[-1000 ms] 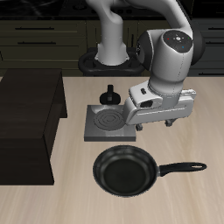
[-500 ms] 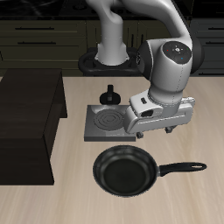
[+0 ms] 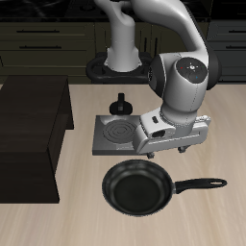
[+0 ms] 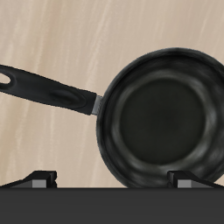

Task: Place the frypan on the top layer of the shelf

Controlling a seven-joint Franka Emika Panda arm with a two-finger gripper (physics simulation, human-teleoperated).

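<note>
The frypan (image 3: 136,188) lies flat on the table near its front edge, its long black handle (image 3: 197,184) pointing sideways away from the shelf. In the wrist view the frypan (image 4: 166,109) and its handle (image 4: 48,89) show in part below the gripper. My gripper (image 3: 169,149) hovers above the pan's back rim, apart from it. In the wrist view the gripper (image 4: 114,179) is open and empty, with its fingertips (image 4: 39,178) spread wide. The dark shelf (image 3: 29,135) stands at the table's side, its flat top board bare.
A square grey burner plate (image 3: 120,135) with a spiral coil lies just behind the pan. A small black control knob (image 3: 121,103) stands behind it. Dark drawer cabinets (image 3: 48,38) line the back.
The arm has lowered a little and come slightly forward toward the pan, with the wrist turning. The pan has not moved. The gripper stays open.
</note>
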